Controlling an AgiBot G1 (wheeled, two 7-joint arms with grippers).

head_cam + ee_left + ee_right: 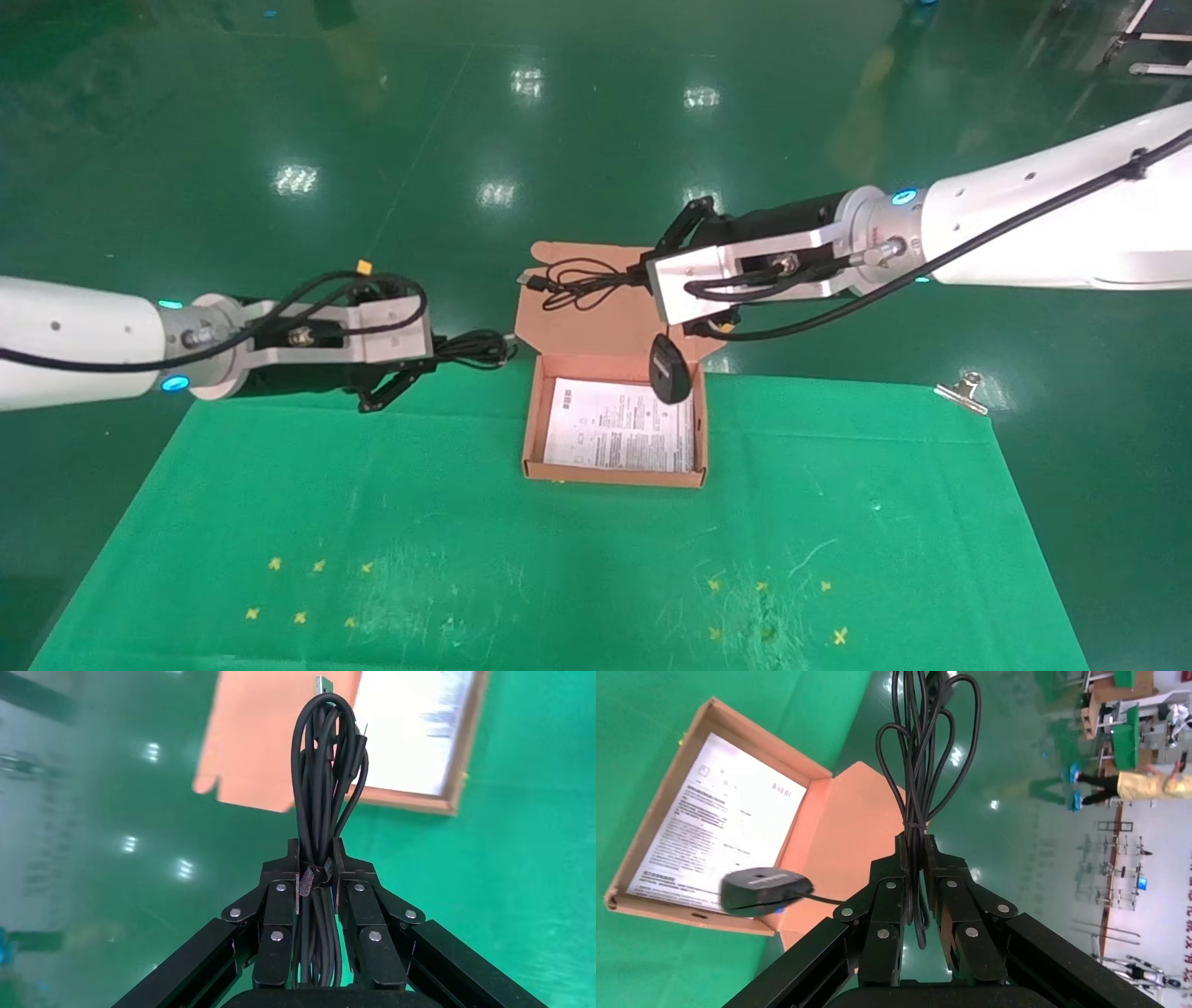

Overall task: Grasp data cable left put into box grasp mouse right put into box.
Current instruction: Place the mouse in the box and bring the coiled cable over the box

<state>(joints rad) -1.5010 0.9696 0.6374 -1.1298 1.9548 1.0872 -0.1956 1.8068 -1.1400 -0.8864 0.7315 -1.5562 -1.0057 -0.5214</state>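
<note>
My left gripper is shut on the data cable, a black bundled coil, and holds it in the air just left of the box. The left wrist view shows the coil pinched at its strap between my gripper, silver plug at the far end. My right gripper is shut on the mouse's looped cord above the open lid. The mouse dangles over the box's far right corner. The right wrist view shows my gripper, the cord and the mouse.
The box stands open at the far middle of the green table cloth, white printed sheet as its bottom. A metal clip sits on the cloth's far right edge. Yellow cross marks lie near the front. Shiny green floor lies beyond.
</note>
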